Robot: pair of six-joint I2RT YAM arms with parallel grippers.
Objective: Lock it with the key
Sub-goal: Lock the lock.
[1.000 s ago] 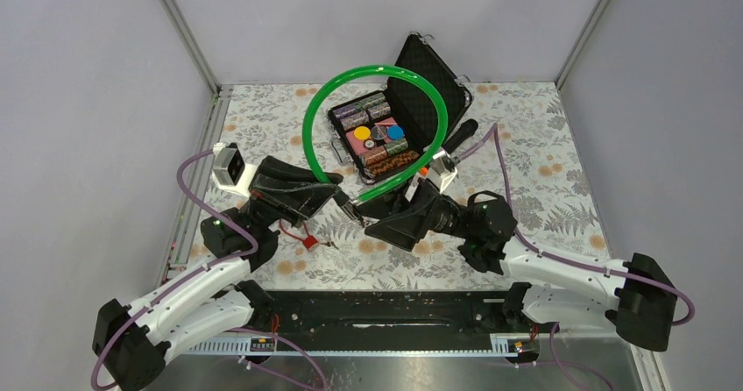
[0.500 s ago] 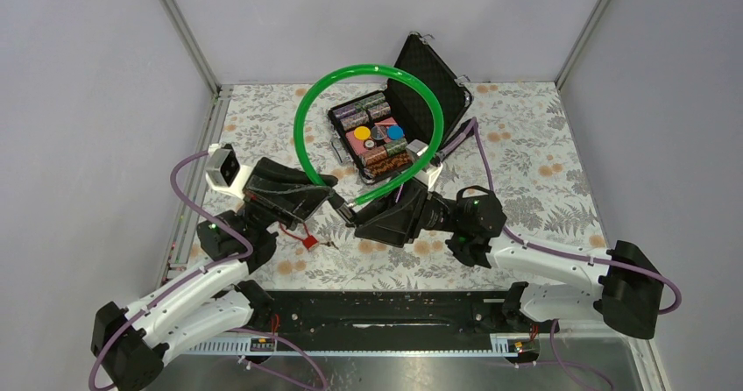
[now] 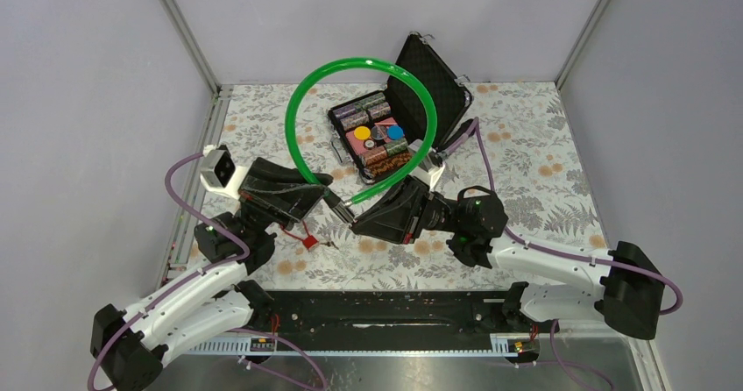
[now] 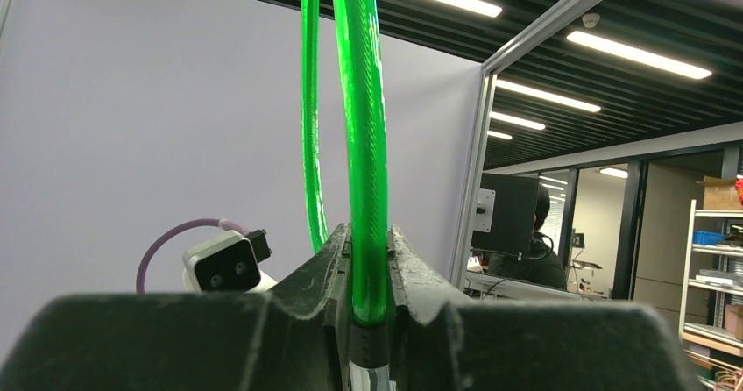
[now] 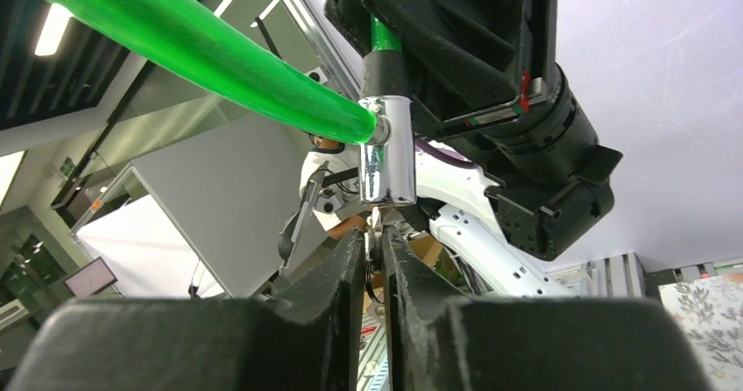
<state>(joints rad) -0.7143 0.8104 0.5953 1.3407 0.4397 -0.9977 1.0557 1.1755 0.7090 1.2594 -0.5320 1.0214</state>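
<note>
The green cable loop (image 3: 298, 102) stands upright over the table, and its end runs into a silvery lock cylinder (image 5: 388, 150). My left gripper (image 3: 324, 181) is shut on the green cable (image 4: 364, 189) just above that cylinder. The key (image 5: 377, 231), a thin silvery blade, points up into the bottom of the cylinder. My right gripper (image 5: 378, 244) is shut on the key, directly under the lock. In the top view the right gripper (image 3: 353, 220) meets the left gripper tip to tip at the table's middle.
An open black case (image 3: 431, 82) with coloured chips (image 3: 375, 132) lies behind the loop. A small red tag (image 3: 309, 241) rests on the floral cloth (image 3: 543, 172) beneath the left arm. Frame posts stand at the back corners.
My right gripper slid left up to the lock and shut on the key. The left arm and the green loop shifted slightly left.
</note>
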